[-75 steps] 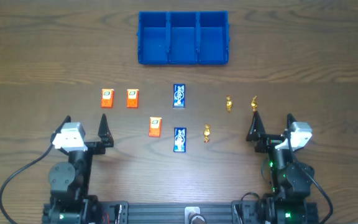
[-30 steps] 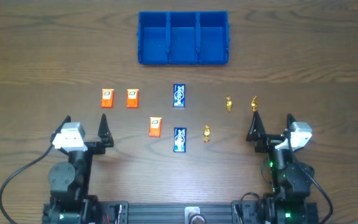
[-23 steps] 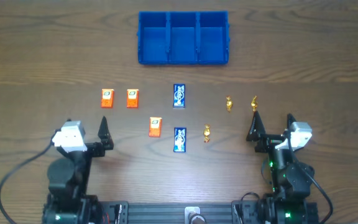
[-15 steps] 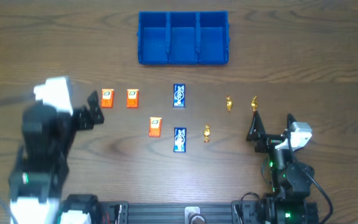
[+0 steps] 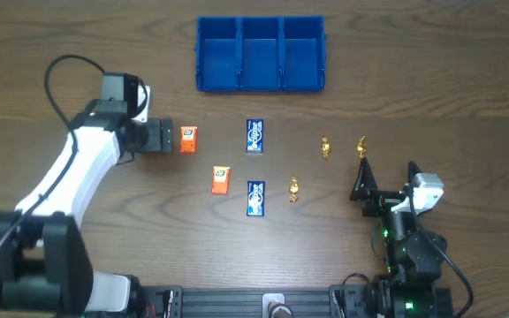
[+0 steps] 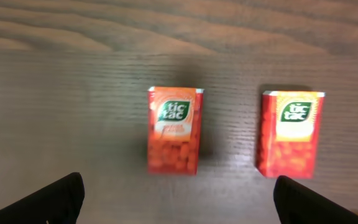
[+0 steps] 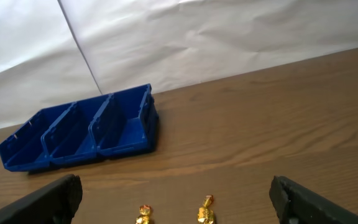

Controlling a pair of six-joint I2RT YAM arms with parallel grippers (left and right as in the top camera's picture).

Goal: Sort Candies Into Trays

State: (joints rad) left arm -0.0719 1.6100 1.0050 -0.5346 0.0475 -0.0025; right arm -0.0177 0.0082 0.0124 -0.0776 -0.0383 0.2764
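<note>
Left gripper (image 6: 179, 196) hangs above one orange mint box (image 6: 173, 138). To take it cleanly I should centre on it, drop straight down and close across its narrow sides (the second orange box (image 6: 289, 134) lies near). My fingers are spread wide, touching nothing. The blue tray (image 5: 260, 85) sits well apart.

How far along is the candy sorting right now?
Done: nothing; the blue tray is empty. In hand: the left pincer hovers open over an orange box, not gripping. Left: all three orange boxes, two blue bars, three gold candies; the right pincer sits open.
</note>
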